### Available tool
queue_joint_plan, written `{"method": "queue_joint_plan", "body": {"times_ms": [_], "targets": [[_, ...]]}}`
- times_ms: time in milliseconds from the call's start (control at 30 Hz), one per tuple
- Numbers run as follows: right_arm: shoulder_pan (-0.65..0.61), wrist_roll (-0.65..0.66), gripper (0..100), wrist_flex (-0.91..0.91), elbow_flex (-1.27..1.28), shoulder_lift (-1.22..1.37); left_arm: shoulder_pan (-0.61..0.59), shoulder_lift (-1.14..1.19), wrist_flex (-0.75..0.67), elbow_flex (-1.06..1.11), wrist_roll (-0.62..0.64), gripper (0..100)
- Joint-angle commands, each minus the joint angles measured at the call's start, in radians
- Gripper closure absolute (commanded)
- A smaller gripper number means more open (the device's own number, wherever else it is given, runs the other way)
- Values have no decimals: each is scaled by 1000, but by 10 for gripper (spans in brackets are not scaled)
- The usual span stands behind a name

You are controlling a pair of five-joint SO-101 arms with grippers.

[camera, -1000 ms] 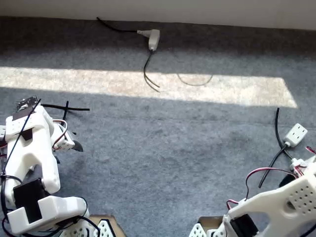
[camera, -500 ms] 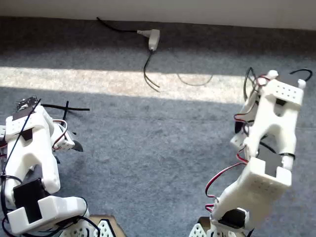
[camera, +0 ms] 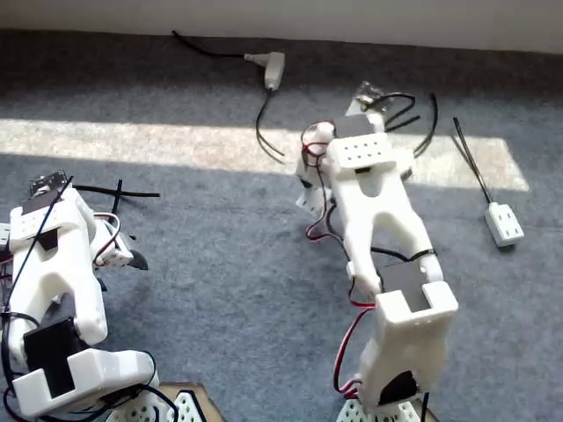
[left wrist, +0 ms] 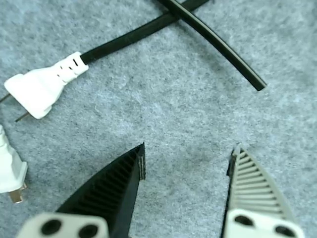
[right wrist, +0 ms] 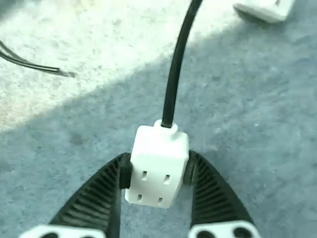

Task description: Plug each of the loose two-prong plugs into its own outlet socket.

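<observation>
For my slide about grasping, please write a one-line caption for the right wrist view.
Right gripper clamped on a white outlet socket, its black cord running away over the grey carpet.

counter (camera: 229,264): grey carpet, sunlit band (camera: 132,141) across
right side: white outlet block (camera: 504,223)
far edge: white cord fitting (camera: 274,69)
left side: white plug (left wrist: 42,89), second plug (left wrist: 9,171)
</observation>
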Motion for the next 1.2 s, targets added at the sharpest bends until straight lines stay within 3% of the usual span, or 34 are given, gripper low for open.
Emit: {"method": "queue_joint_plan", "body": {"times_ms": [0, 167, 367, 500, 600, 767, 900, 1167], "targets": [[-56, -15, 950, -94, 1, -42, 16, -41, -6, -10, 3, 723], [-122, -21, 906, -105, -8, 74, 16, -41, -6, -10, 3, 723], [-124, -175, 788, -94, -39, 160, 16, -41, -6, -10, 3, 723], [-124, -173, 774, 25, -168, 159, 16, -41, -8, -10, 3, 723], [-119, -106, 769, 182, -352, 160, 16, -41, -8, -10, 3, 723], [-117, 138, 769, 463, -736, 159, 16, -41, -8, -10, 3, 723], [-21, 270, 769, 455, -852, 85, 15, -39, -8, -10, 3, 723], [300, 278, 769, 456, -822, -139, 12, -39, -8, -10, 3, 723]]}}
